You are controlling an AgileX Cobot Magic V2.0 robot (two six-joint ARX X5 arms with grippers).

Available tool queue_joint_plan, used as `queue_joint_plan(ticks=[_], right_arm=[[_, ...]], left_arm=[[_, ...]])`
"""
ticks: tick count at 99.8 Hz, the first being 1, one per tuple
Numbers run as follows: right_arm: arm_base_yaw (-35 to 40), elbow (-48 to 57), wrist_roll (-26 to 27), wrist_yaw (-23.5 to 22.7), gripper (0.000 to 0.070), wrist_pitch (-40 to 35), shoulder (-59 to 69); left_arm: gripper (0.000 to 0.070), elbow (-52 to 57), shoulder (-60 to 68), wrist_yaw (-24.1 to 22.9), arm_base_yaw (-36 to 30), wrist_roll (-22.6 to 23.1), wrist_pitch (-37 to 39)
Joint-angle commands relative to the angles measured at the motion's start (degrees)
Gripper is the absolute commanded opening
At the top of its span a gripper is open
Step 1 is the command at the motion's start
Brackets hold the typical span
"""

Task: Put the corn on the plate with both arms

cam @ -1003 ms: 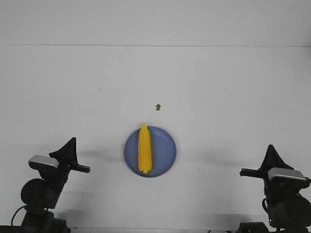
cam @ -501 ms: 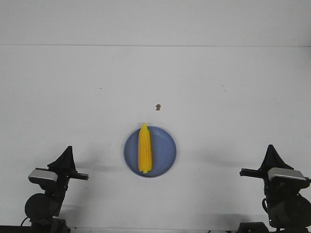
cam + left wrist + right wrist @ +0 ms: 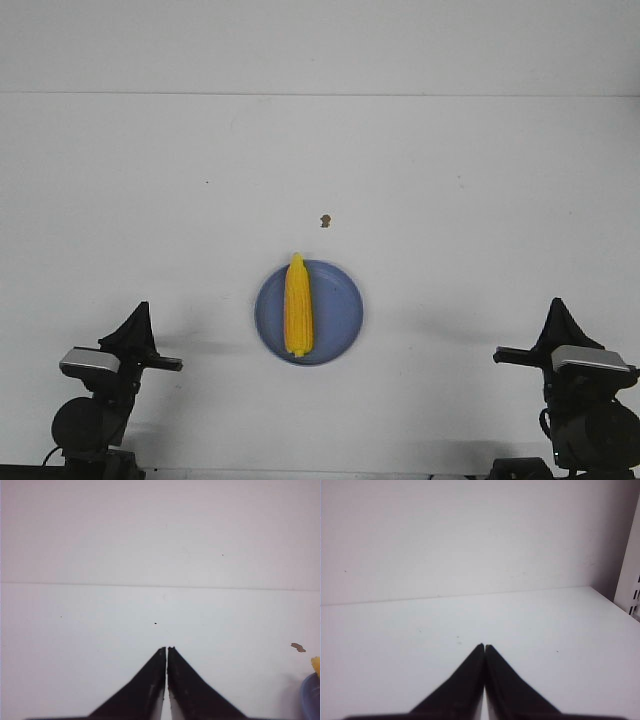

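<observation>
The yellow corn (image 3: 297, 305) lies lengthwise on the left half of the round blue plate (image 3: 338, 312), its pointed end toward the far side and just over the rim. The plate sits at the middle of the white table, near the front. My left gripper (image 3: 139, 312) is shut and empty, well to the left of the plate. My right gripper (image 3: 556, 308) is shut and empty, well to the right of it. In the left wrist view the shut fingers (image 3: 166, 649) point over bare table, and slivers of corn (image 3: 316, 664) and plate (image 3: 310, 700) show at the edge.
A small brown speck (image 3: 324, 220) lies on the table beyond the plate; it also shows in the left wrist view (image 3: 298, 647). The table's far edge meets a white wall. A slotted white upright (image 3: 632, 565) stands at the table's right corner.
My left arm has drawn back and lowered toward the front left corner in the first half second, then held still. The right arm, corn and plate have not moved.
</observation>
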Motion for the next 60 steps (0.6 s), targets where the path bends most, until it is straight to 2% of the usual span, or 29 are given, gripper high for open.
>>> queue_joint_plan(ticks=[1, 43, 60], right_arm=[[0.0, 0.3, -0.2, 0.0, 0.0, 0.7, 0.2], [0.0, 0.1, -0.3, 0.1, 0.0, 0.4, 0.1], [0.0, -5.7, -0.9, 0.0, 0.0, 4.1, -5.1]], left_arm=[[0.0012, -1.1, -0.1, -0.1, 0.0, 0.7, 0.7], [0.0012, -1.1, -0.1, -0.1, 0.0, 0.7, 0.7], [0.0012, -1.1, -0.1, -0.1, 0.0, 0.7, 0.7]])
